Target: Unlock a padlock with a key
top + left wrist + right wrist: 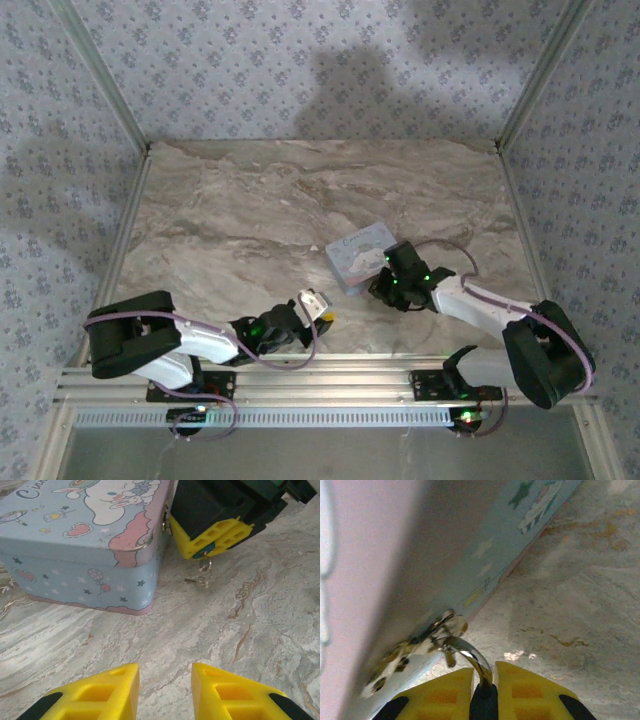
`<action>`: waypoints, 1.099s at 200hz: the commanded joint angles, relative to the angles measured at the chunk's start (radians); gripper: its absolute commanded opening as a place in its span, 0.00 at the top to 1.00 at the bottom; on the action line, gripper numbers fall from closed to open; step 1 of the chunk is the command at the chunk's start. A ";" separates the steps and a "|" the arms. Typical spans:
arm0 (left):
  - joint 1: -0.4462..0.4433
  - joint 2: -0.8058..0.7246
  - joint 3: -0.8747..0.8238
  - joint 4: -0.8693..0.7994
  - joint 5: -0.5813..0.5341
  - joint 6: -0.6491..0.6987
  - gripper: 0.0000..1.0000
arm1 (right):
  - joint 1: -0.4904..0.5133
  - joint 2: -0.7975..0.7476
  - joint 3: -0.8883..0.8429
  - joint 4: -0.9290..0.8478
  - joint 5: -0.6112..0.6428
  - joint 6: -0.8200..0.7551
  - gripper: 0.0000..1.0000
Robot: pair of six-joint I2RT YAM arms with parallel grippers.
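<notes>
The padlock sits pinched by its dark body between the closed fingers of the right gripper. Its silver shackle curves up and away into the hasp on the side wall of the pale blue tin, so its long axis runs along the fingers with the shackle end towards the tin. It looks like a small, stiff, smooth metal piece, light but tethered. I judge it can only pivot on the hasp, and that the flat sides of the body, where it is now gripped, are the sound place to hold it. Just under the lock hangs a little ring with the key, a thin sliver lying nearly level with its tip towards the tin's base. Whether another key is seated in the keyhole is too small to tell. The key should be light, slippery and free to swing, best taken by its flat head. The tin stands right of the middle of the marbled table, closer to the near edge than the far one. The left gripper hovers low over the table nearer that edge, aimed at the key, its fingers partly spread and holding nothing
</notes>
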 commanded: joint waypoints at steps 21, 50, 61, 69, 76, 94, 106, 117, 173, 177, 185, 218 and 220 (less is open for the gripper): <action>-0.007 -0.044 -0.014 -0.012 -0.023 -0.013 0.68 | -0.008 -0.094 -0.063 0.120 0.071 0.111 1.00; -0.007 -0.076 -0.019 -0.037 -0.031 -0.006 0.67 | -0.005 -0.186 -0.059 0.095 0.166 0.120 1.00; -0.007 -0.083 -0.022 -0.038 -0.035 -0.005 0.67 | -0.006 -0.209 -0.057 0.071 0.197 0.121 1.00; -0.007 -0.086 -0.022 -0.040 -0.036 -0.005 0.68 | -0.008 -0.213 -0.059 0.053 0.208 0.128 1.00; -0.007 -0.088 -0.022 -0.043 -0.036 -0.003 0.67 | -0.008 -0.210 -0.062 0.037 0.211 0.138 1.00; -0.007 -0.090 -0.022 -0.048 -0.038 -0.003 0.67 | -0.008 -0.178 -0.073 0.027 0.200 0.158 1.00; -0.007 -0.094 -0.021 -0.054 -0.041 -0.005 0.68 | -0.008 -0.157 -0.080 0.029 0.187 0.165 1.00; -0.007 -0.105 -0.021 -0.071 -0.052 -0.011 0.68 | -0.006 -0.150 -0.078 0.028 0.182 0.165 1.00; 0.074 -0.433 0.072 -0.594 -0.241 -0.145 0.16 | 0.074 -0.213 0.139 -0.192 0.295 0.052 1.00; 0.096 -0.469 0.080 -0.648 -0.250 -0.164 0.06 | 0.088 -0.211 0.159 -0.205 0.305 0.042 1.00; 0.142 -0.542 0.095 -0.750 -0.261 -0.208 0.02 | 0.114 -0.199 0.197 -0.224 0.322 0.025 1.00; 0.347 -0.868 0.110 -1.087 -0.235 -0.321 0.02 | 0.242 -0.032 0.374 -0.231 0.326 -0.059 1.00; 0.357 -0.888 0.111 -1.104 -0.233 -0.326 0.02 | 0.253 -0.006 0.395 -0.231 0.320 -0.070 1.00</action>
